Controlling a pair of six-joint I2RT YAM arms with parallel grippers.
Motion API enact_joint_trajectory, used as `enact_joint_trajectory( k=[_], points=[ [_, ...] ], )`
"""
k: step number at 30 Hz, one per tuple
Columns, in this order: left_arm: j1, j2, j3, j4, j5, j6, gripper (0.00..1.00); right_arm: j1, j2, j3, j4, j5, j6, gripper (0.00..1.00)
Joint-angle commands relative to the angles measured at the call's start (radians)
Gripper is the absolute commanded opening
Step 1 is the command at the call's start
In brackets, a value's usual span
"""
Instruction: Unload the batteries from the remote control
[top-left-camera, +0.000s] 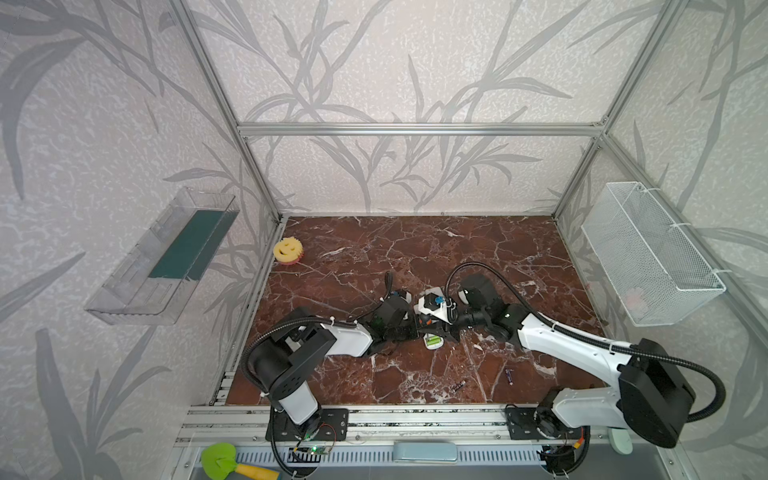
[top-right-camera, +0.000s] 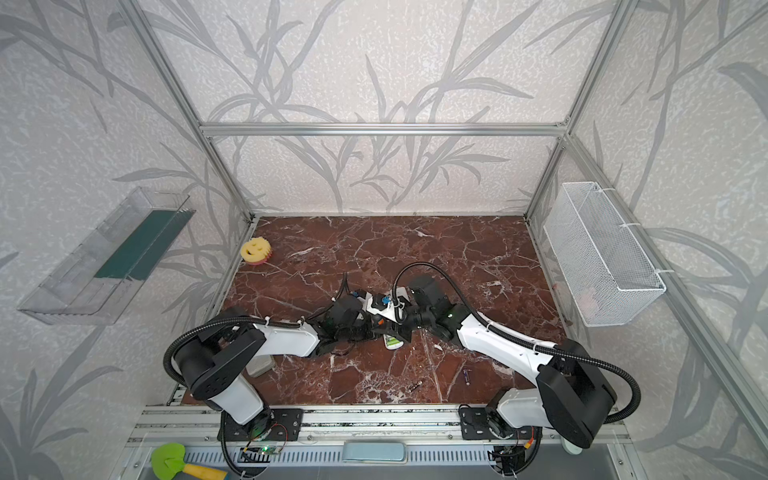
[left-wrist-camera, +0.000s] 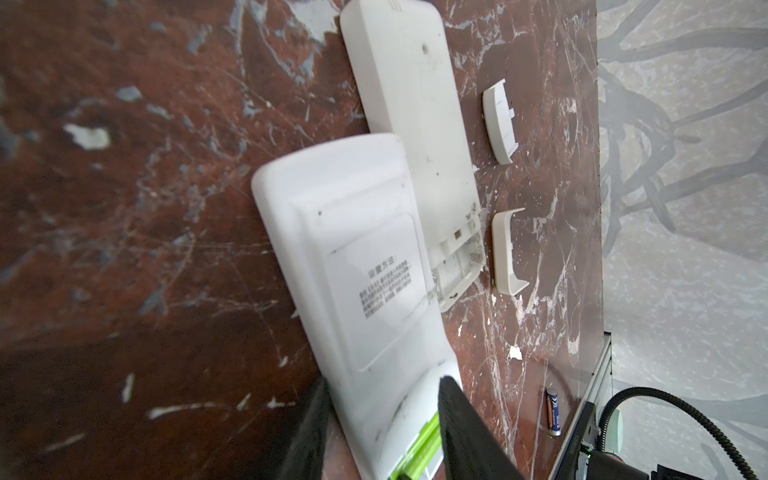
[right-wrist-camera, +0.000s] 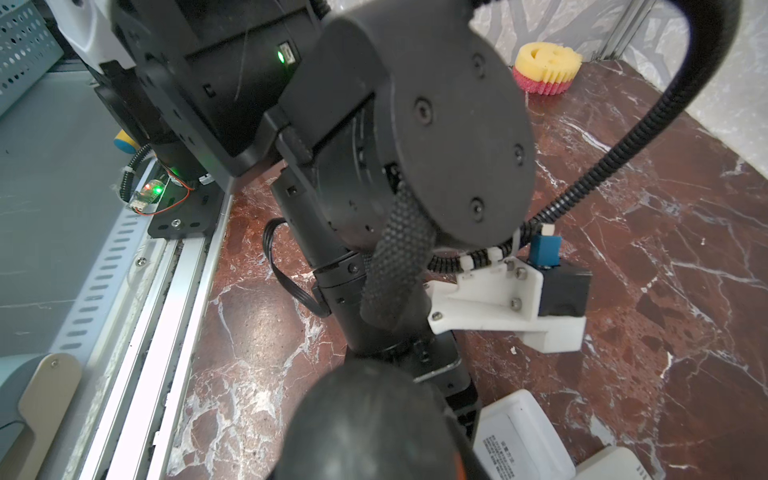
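Your left gripper (left-wrist-camera: 384, 380) is clamped across the remote (left-wrist-camera: 357, 270) at its open batt. end, 1 finger on each side. 2 green batteries (left-wrist-camera: 419, 449) sit in that compartment. In a top view the right gripper (top-left-camera: 444, 330) is just beside the remote; can't tell if its jaws are apart or together. 2 dark batteries (top-left-camera: 459, 385) lie loose on the table (top-left-camera: 415, 249), toward the right arm's base

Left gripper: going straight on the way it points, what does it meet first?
The left gripper grips the white remote holding lime green batteries, so that comes first. Beyond it is probably the second white remote, though depth is unclear.
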Motion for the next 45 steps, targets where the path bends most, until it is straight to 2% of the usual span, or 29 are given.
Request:
enact_joint_trajectory(
  k=[1,10,16,19,21,25,29,32,36,40,45],
  points=[
    [0.002,0.032,-0.01,-0.026,0.012,-0.004,0.46,-0.01,0.037,-0.021,-0.12,0.029,0.047,0.0],
    [0.002,0.029,-0.03,-0.006,0.024,-0.01,0.45,-0.007,0.079,-0.026,-0.091,0.034,0.094,0.0],
    [0.004,0.041,-0.024,0.008,0.028,-0.016,0.45,0.022,-0.014,-0.12,0.026,0.02,0.059,0.0],
    [0.005,0.045,-0.021,0.007,0.03,-0.017,0.45,0.028,-0.065,-0.163,0.046,0.049,0.062,0.0],
    [0.006,0.047,-0.021,0.006,0.032,-0.018,0.45,0.03,-0.101,-0.174,0.047,0.133,0.11,0.0],
    [0.006,0.05,-0.02,0.005,0.036,-0.022,0.44,0.035,-0.188,-0.182,0.077,0.36,0.294,0.0],
    [0.005,0.052,-0.017,0.005,0.041,-0.029,0.44,0.039,-0.229,-0.178,0.117,0.402,0.431,0.0],
    [0.002,0.053,-0.017,0.005,0.048,-0.038,0.44,0.058,-0.227,-0.139,0.065,0.463,0.53,0.0],
    [-0.008,0.043,-0.024,-0.001,0.038,-0.046,0.44,0.111,-0.229,-0.086,-0.059,0.647,0.702,0.0],
    [-0.018,0.029,-0.026,-0.021,0.023,-0.043,0.43,0.19,-0.242,-0.079,-0.099,0.842,0.835,0.0],
    [-0.028,0.016,-0.027,-0.043,0.012,-0.039,0.43,0.226,-0.222,-0.052,-0.134,0.942,0.908,0.0]
  ],
)
